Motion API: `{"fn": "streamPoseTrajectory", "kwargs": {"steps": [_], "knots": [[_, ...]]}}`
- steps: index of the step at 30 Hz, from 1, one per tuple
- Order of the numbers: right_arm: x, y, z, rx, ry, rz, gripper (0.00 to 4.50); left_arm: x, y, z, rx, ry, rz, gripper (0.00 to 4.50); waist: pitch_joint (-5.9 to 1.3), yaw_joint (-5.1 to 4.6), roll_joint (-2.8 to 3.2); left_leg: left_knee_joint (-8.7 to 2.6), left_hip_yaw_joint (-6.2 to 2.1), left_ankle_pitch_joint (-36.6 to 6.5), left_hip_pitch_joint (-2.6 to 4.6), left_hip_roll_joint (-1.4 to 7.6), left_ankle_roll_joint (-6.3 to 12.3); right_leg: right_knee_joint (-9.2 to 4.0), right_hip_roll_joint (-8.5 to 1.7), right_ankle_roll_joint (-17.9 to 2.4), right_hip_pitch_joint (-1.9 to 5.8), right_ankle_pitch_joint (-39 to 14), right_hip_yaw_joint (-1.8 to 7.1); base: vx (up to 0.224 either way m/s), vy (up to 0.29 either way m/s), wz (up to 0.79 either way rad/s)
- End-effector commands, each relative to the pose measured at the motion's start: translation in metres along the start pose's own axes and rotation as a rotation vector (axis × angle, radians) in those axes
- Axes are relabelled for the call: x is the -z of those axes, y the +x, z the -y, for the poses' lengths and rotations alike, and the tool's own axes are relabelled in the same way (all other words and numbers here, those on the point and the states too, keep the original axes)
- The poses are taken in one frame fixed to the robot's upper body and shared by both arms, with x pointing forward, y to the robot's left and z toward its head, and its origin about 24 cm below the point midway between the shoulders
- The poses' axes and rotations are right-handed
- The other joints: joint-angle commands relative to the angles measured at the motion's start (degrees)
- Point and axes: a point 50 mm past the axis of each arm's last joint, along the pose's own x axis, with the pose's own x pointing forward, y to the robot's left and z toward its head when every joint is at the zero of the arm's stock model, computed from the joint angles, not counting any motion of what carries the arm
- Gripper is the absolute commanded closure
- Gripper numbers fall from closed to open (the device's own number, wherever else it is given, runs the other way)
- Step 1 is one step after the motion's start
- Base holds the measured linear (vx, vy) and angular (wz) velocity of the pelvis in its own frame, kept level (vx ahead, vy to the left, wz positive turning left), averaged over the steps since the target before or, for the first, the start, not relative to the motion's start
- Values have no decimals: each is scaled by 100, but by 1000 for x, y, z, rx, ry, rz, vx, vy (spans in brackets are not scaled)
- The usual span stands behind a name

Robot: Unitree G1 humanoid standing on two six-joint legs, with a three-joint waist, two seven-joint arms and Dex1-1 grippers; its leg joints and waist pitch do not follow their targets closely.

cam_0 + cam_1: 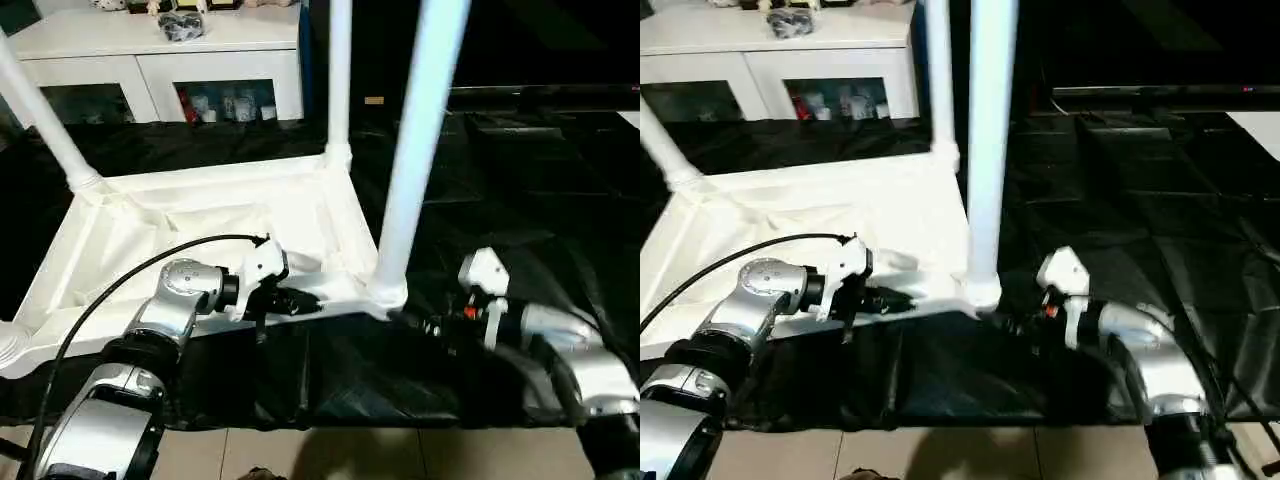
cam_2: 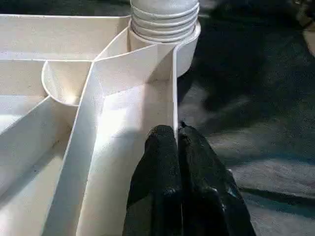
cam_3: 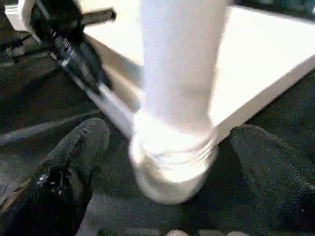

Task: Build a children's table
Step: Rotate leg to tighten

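Note:
The white tabletop lies upside down on a black sheet, ribbed underside up. A leg stands in its near right corner socket. A second leg stands at the far right corner, and a third leans at the far left one. My left gripper is shut on the thin near rim of the tabletop, close to the near right socket. My right gripper is open, with one finger on each side of the near right leg's flared base.
A white cabinet with glass doors stands at the back left. The black sheet covers the work table to the right, and pale floor tiles show at the near edge. A black cable arcs over my left forearm.

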Motion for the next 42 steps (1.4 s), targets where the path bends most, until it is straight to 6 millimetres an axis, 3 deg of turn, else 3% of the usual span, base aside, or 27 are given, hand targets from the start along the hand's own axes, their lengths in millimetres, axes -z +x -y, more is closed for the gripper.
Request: {"fn": "streamPoseTrajectory", "kwargs": {"steps": [1,6,8,12,18,19,27,33,36,38,41,42], "knots": [[-5,0,2,-11,-38,-9,3,-7,-1,-2,38,39,-14,450,-326,32,-87,-682,-117,-2078,200,385,57,-425,-117,-1513,67,-1491,34,0,0,0],[-5,11,1,-55,-86,-45,3,-11,2,-2,78,56,-16,450,-370,83,-53,-650,-81,-1626,154,377,158,-376,-122,-1602,103,-933,19,0,0,0],[-7,16,1,-80,-86,-41,3,-11,4,-2,86,57,-20,450,-385,146,-58,-618,-37,-1310,173,388,331,-353,-104,-1708,92,-485,17,0,0,0],[-10,25,3,-99,-109,-44,43,-12,7,-2,93,63,-23,450,-394,208,-45,-595,22,-1121,176,412,433,-321,-103,-1801,86,-280,-2,0,0,0],[-7,32,4,-142,-136,-88,87,-11,8,-2,105,66,-34,450,-362,240,-31,-657,53,-1611,222,443,108,-362,-89,-1665,51,-810,9,0,0,0],[-7,32,4,-144,-136,-88,99,-11,8,-2,105,66,-33,450,-359,236,-57,-662,54,-1646,212,440,87,-369,-88,-1645,59,-846,14,0,0,0],[-5,37,5,-162,-142,-97,170,-12,5,-4,97,70,-43,450,-342,248,-63,-686,56,-1728,208,445,44,-416,-111,-1550,41,-1156,31,0,0,0],[-2,43,1,-154,-101,-83,181,-13,7,-6,78,45,-29,450,-329,243,-42,-718,54,-1808,204,455,1,-431,-98,-1523,32,-1270,30,0,0,0],[5,52,-4,-47,-55,-81,182,-13,20,-9,-9,22,-59,450,-313,229,-43,-740,48,-1945,215,455,-95,-450,-98,-1480,14,-1452,34,0,0,0],[11,67,-8,123,20,-62,183,-14,36,-11,-110,-15,-68,450,-281,190,-25,-779,29,-2214,242,446,-286,-493,-90,-1314,-40,-1866,52,0,0,0],[12,84,-14,242,110,-23,183,-18,53,-10,-167,-49,-37,450,-264,138,-34,-799,-22,-2576,278,421,-449,-592,-118,-1004,-84,-2619,51,0,0,0],[13,98,-17,322,149,-12,183,-22,67,-7,-193,-63,-24,450,-269,135,-3,-805,-30,-2616,293,415,-479,-603,-119,-957,-87,-2667,46,0,0,0]]}}
